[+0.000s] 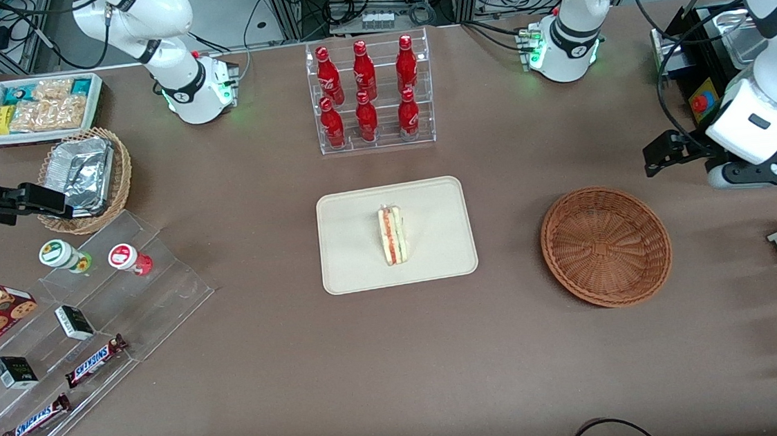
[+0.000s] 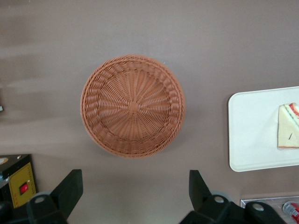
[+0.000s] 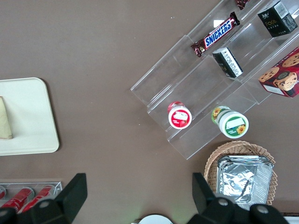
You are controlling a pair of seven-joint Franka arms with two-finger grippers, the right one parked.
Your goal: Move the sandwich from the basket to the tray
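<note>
I see the sandwich (image 1: 393,235) standing on its edge near the middle of the tray (image 1: 365,268), its red and green filling layers facing up. The tray lies flat on the brown desk (image 1: 291,392), nearer to the front camera than the clear rack of red bottles (image 1: 368,93). The basket (image 1: 606,246) sits beside the tray, toward the working arm's end of the desk, apart from it and with nothing inside; my wrist camera looks straight down into its woven bottom (image 2: 133,106), with the tray's corner (image 2: 247,140) and part of the sandwich (image 2: 288,126) showing beside it.

My end effector (image 2: 133,189) hangs in the air above the desk, just beside the basket's rim, its two black fingers (image 2: 69,189) spread wide apart and holding nothing. In the front view it shows as a dark clamp (image 1: 668,152) farther from the camera than the basket.

Toward the parked arm's end I see stepped clear shelves (image 1: 92,324) with candy bars and small jars, and a tan basket holding a foil container (image 1: 83,173).
</note>
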